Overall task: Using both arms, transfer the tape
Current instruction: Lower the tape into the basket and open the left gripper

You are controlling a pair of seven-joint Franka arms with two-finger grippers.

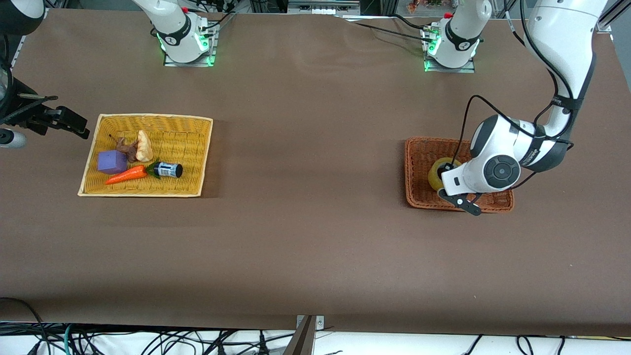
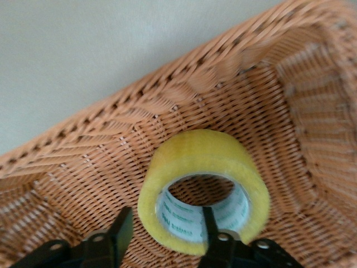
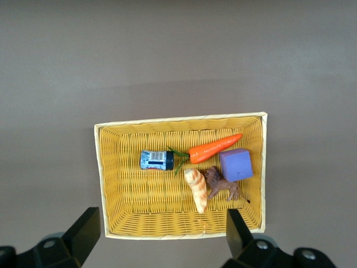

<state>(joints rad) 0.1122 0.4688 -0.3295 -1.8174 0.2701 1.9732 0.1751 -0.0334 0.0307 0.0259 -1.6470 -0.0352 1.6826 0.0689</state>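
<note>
Yellowish tape (image 2: 203, 190) lies in the brown wicker basket (image 1: 419, 148), its wall straddled by the left end effector (image 2: 167, 231), spread. Moving clear is advised. The right end effector (image 3: 159, 231), spread, waits over the yellow basket's (image 3: 178, 218) nine-o'clock edge.

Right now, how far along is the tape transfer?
It looks done: the tape lies in the brown basket. In hand: the left pincer is open, one finger in the hole, one outside, not closed. Left: leave it there, withdraw. The right pincer waits open over the yellow basket.
</note>
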